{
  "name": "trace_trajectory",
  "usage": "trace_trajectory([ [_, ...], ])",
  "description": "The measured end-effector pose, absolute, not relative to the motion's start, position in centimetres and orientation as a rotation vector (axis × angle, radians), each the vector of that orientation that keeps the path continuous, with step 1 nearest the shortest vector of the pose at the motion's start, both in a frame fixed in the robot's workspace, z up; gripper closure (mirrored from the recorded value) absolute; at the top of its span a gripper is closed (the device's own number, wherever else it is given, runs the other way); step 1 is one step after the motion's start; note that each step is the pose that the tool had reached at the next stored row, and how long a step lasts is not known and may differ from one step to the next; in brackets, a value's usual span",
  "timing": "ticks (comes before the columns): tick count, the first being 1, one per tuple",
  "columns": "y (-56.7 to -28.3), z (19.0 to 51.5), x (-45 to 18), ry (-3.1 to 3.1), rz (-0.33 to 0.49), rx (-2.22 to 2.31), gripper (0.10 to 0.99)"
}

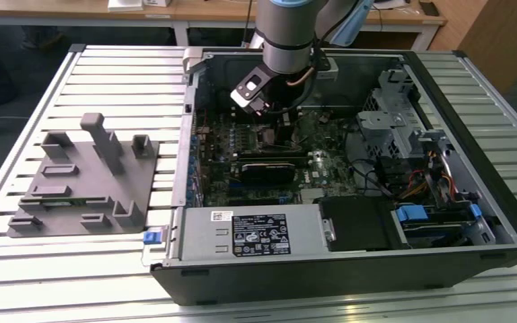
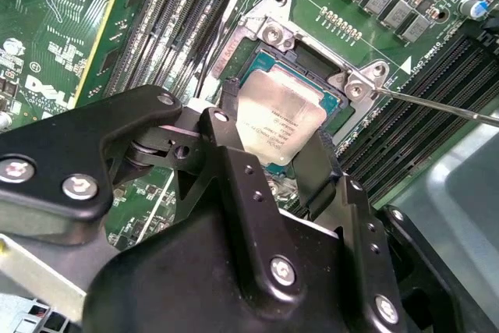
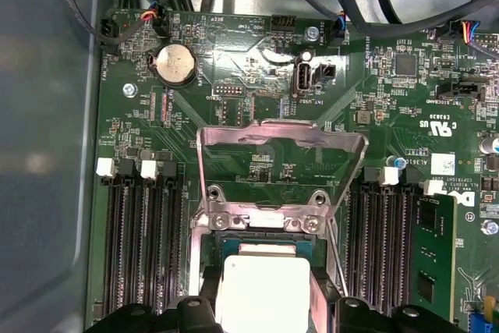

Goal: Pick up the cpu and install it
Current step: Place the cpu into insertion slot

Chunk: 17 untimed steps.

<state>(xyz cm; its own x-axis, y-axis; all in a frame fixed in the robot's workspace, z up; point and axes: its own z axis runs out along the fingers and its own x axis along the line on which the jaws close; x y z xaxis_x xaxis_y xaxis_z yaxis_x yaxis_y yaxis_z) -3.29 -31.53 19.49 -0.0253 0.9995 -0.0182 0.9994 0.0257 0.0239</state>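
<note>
The cpu (image 2: 279,118) is a small square chip with a silvery top, and it hangs level right over the open black socket (image 2: 306,58) on the green motherboard. My gripper (image 2: 273,142) is shut on the cpu, with one black finger (image 2: 228,126) at each of two opposite edges. In the first wrist view the cpu (image 3: 262,290) lies below the raised metal load plate (image 3: 281,154) of the socket. In the exterior view the arm reaches down into the open computer case, with the gripper (image 1: 277,126) low over the board.
Memory slots (image 3: 144,247) flank the socket on both sides, and a thin metal lever (image 2: 437,105) sticks out beside it. A drive cage (image 1: 402,128) and cables crowd the case towards the exterior view's right. A grey fixture (image 1: 83,182) with upright blocks stands on the slatted table outside.
</note>
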Motion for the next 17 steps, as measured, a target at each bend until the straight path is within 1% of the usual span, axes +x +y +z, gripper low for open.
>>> trace_trajectory([
  [11,-31.52,19.46,-3.28,2.228,0.008,2.172,0.557],
  [14,-31.51,19.44,-3.28,2.228,0.009,2.172,0.545],
  [15,-31.52,19.45,-3.28,2.228,0.008,2.172,0.482],
  [17,-31.52,19.45,-3.28,2.228,0.008,2.172,0.482],
])
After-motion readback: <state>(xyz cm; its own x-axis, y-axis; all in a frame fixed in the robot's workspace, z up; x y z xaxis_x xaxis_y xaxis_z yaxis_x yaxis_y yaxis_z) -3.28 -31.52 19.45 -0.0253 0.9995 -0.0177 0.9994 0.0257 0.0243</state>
